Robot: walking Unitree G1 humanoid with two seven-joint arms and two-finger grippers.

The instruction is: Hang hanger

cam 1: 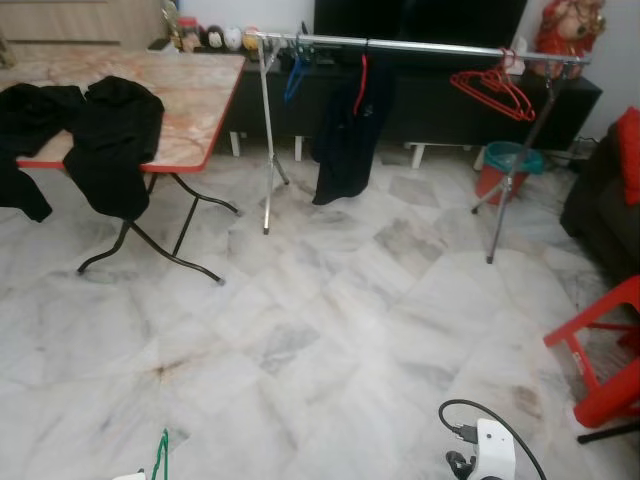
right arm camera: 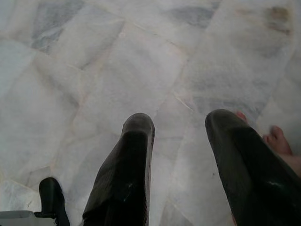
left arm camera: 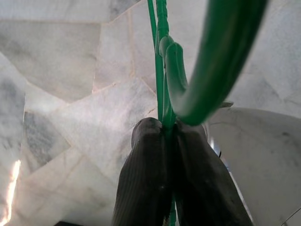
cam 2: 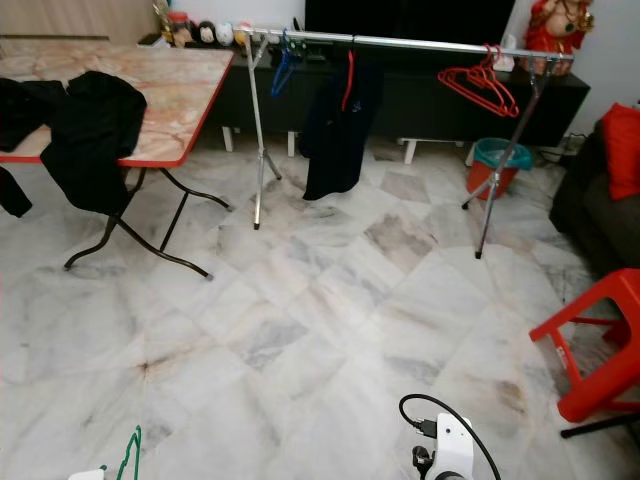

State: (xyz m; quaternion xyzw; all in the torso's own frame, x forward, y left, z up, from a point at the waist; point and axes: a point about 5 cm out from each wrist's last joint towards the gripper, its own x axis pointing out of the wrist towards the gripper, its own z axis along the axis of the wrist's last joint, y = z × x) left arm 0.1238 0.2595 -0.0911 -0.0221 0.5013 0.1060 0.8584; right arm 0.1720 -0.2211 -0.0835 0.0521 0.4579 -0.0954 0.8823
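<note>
A green hanger is pinched between the black fingers of my left gripper, which is shut on its thin wire low over the marble floor. Its green tip pokes up at the bottom left of the eye views. Across the room stands a silver clothes rack with a blue hanger, a black garment on a red hanger, and several empty red hangers. My right gripper is open over the floor, holding nothing.
A folding table at the left carries black clothes draped over its edge. A red plastic stool and a dark sofa stand at the right. A teal bin sits behind the rack. A person's toes show by my right gripper.
</note>
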